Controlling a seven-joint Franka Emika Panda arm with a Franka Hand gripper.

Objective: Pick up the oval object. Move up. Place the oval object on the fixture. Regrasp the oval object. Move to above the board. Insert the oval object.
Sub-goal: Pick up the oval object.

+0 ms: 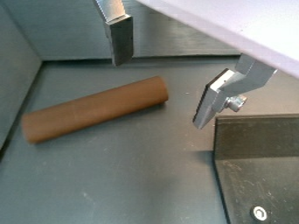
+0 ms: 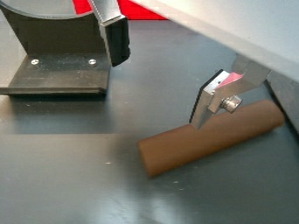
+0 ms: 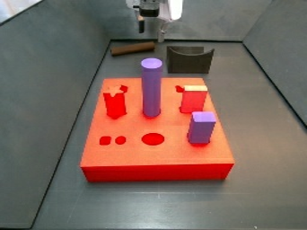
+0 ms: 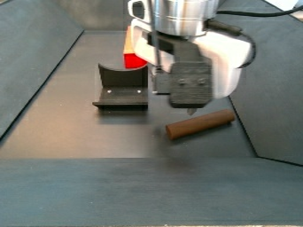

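The oval object (image 1: 96, 109) is a brown rod lying flat on the grey floor; it also shows in the other wrist view (image 2: 211, 137) and in both side views (image 3: 132, 49) (image 4: 199, 127). My gripper (image 1: 163, 74) hangs above the floor beside one end of the rod, open and empty, with nothing between the fingers (image 1: 121, 39). It also shows in both side views (image 3: 151, 32) (image 4: 178, 97). The fixture (image 2: 56, 57) is a dark bracket standing close by (image 3: 188, 59) (image 4: 122, 87). The red board (image 3: 153, 130) lies further off, with a tall purple cylinder (image 3: 151, 86) standing on it.
Grey walls (image 1: 17, 52) enclose the floor, and the rod lies near the back wall. A short purple block (image 3: 202, 127) and red pegs (image 3: 117, 101) stand on the board. The fixture's base plate (image 1: 263, 171) lies next to the gripper.
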